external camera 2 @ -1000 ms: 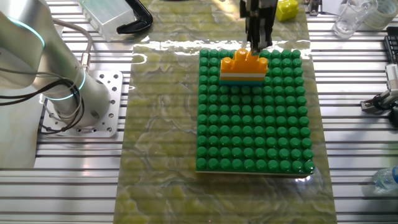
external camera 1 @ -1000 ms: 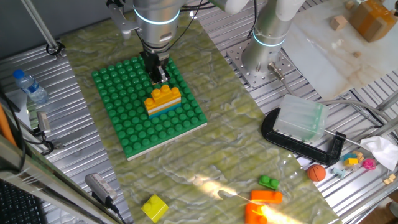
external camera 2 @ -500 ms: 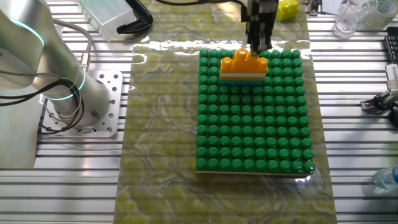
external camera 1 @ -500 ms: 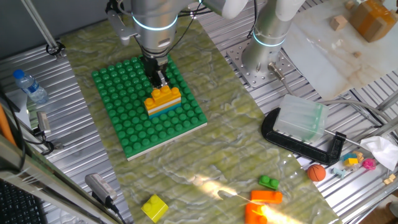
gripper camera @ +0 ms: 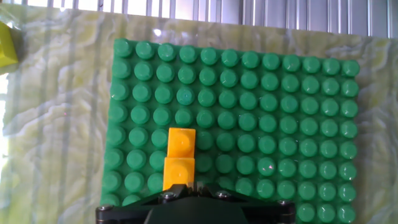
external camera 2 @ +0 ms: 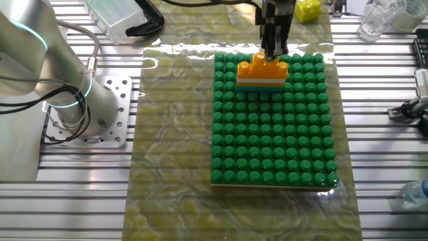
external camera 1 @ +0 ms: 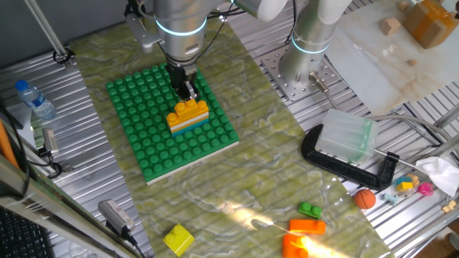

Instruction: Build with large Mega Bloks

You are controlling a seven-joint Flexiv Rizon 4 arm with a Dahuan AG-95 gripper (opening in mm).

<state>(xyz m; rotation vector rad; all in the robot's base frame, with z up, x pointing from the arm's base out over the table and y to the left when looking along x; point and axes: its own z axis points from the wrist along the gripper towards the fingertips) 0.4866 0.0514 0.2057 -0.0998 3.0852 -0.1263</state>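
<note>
Small stack of chunky studded plastic bricks point(external camera 1: 188, 115) sits on the big green studded baseplate point(external camera 1: 143, 136), centre-left of one fixed view and upper centre of the other point(external camera 2: 262, 72): cyan bar at the bottom, white bar over it, yellow-orange four-stud bar above, short orange two-stud brick on top at the middle. In the hand view only the yellow-orange top point(gripper camera: 179, 155) shows, low and left of centre, w/ green studs all round. Baseplate lies on a green-yellow marbled mat point(external camera 1: 272, 172). Loose bricks are well apart from the plate at the bottom of the first fixed view: yellow square brick point(external camera 1: 178, 239), small green brick point(external camera 1: 310, 210), orange brick point(external camera 1: 307, 227) just below the green one. Silver arm w/ a glowing cyan ring comes down from the top edge approx vertical, wrist over the plate's far part; black two-finger gripper point(external camera 1: 188, 90) points straight down, tips just above the stack's top brick, seen upper centre in the other view point(external camera 2: 275, 48). Fingers are closed together; no contact w/ the brick is clear. Hand view shows only the black gripper body point(gripper camera: 196, 208) at the bottom edge. No readable brands, labels or writing anywhere.
</note>
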